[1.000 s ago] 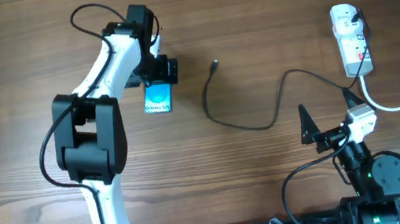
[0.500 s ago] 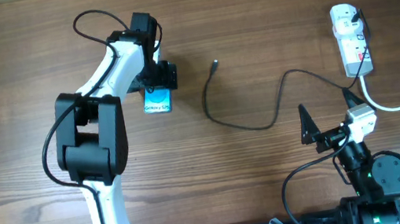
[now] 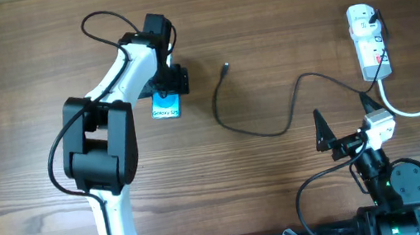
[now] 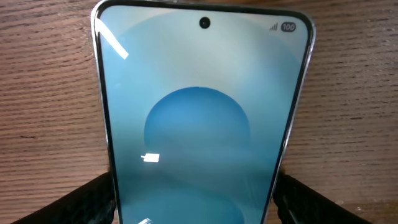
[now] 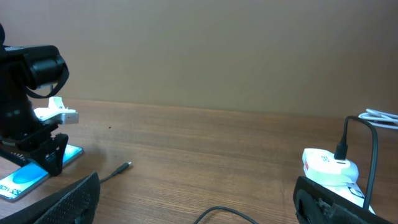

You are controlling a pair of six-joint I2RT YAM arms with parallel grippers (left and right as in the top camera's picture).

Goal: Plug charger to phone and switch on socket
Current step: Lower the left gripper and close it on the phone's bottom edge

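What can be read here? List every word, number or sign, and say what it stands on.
"100": in the battery badge at the top right of the phone screen, beside signal bars, left wrist view.
"Galaxy S25": on the same screen, overhead view.
Marks on the socket: too small to read.

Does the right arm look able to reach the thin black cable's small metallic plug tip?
Probably yes: the open right gripper faces the metallic plug tip, only bare wooden table and the cable's own slack between.
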